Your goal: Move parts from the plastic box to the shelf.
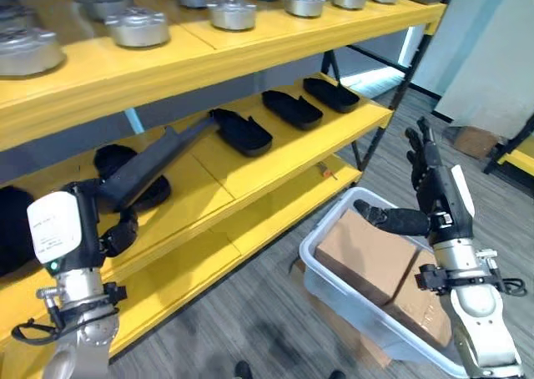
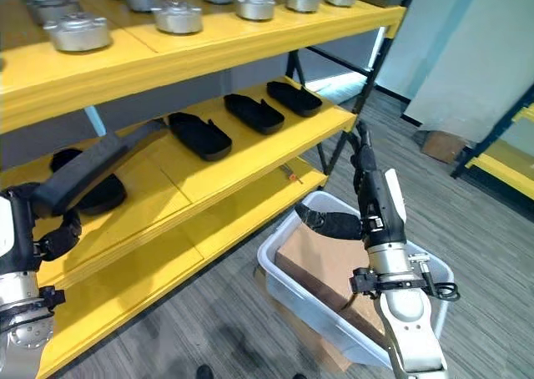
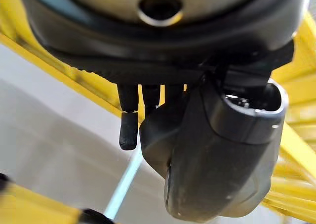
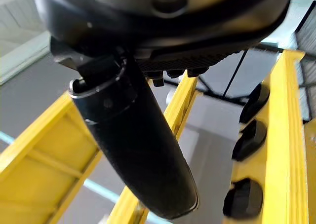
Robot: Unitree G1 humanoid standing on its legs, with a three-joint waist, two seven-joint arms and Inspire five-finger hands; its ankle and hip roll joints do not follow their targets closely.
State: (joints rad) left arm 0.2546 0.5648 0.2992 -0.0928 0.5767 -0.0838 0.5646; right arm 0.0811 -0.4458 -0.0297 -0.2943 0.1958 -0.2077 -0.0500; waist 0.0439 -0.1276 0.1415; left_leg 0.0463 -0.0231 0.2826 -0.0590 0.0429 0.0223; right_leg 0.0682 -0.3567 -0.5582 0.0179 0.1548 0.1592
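Left eye view shows the left hand [image 1: 117, 229] curled round a long dark part [image 1: 154, 166], angling it toward two o'clock onto the yellow shelf [image 1: 275, 158], while the right hand [image 1: 430, 183] stands spread, empty, above the plastic box [image 1: 334, 266].

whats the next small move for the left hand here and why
Probably lower the long black part onto the bare middle shelf beside the black tray, then let go. The left hand grips its near end, and its far end hangs tilted just above that shelf. The right hand is open above the plastic box.
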